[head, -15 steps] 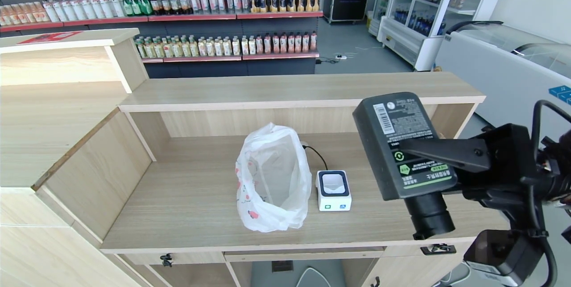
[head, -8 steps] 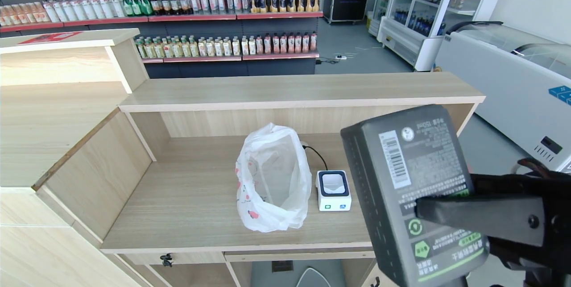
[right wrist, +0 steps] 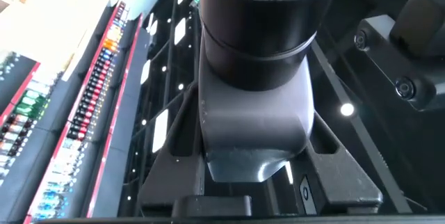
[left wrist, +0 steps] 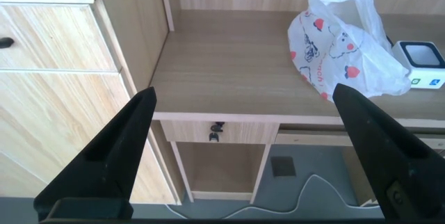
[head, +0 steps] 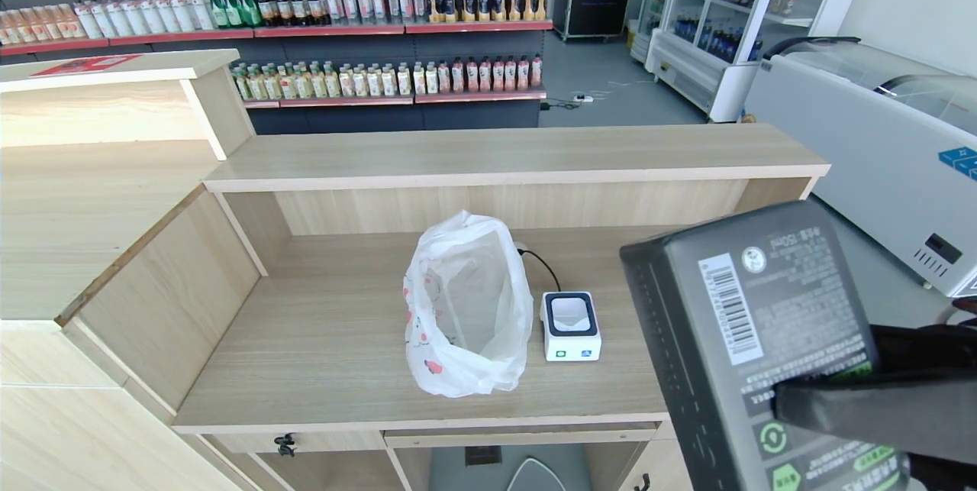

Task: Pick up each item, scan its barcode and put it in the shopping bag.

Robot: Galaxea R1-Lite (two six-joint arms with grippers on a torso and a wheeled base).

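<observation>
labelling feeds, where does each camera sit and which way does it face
Head: on the head, looking forward and down at the counter; right gripper holds the dark bottle.
Left wrist: facing the counter's front, framed by the open left gripper.
Right wrist: facing the cap end of the bottle it grips.
Head and left wrist share the shopping bag and scanner.

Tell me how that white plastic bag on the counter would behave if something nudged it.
Probably floppy: the shopping bag is thin, crinkled film, so it would likely crumple rather than slide. It looks light and apparently empty, standing only on its own folds, so a push may topple it. Its mouth gapes upward, yet may sag shut if touched.
</observation>
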